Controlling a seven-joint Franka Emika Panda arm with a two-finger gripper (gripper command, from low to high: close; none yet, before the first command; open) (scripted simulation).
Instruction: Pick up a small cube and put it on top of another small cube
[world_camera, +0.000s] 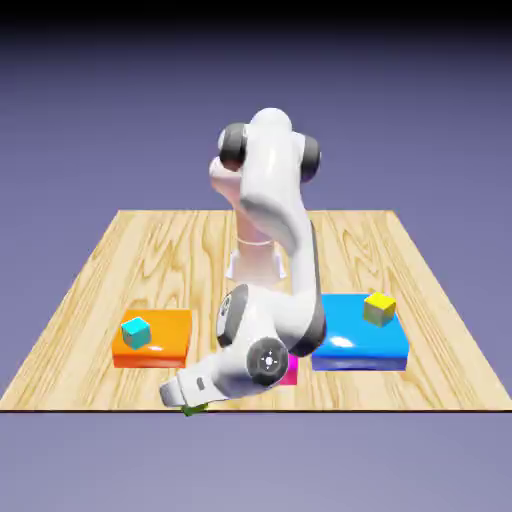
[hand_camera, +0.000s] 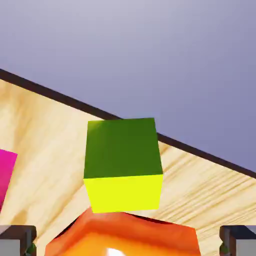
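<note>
Tool's (hand_camera: 128, 241) fingers are wide apart. Little lime-green cube (hand_camera: 124, 165) sits near the wooden desk's (hand_camera: 50, 117) edge.

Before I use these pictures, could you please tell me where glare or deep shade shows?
Exterior view: glossy highlights on the blue slab and orange slab, black fading in across the top. Hand view: white glare on the orange slab, dark shading on the green cube's upper face.
</note>
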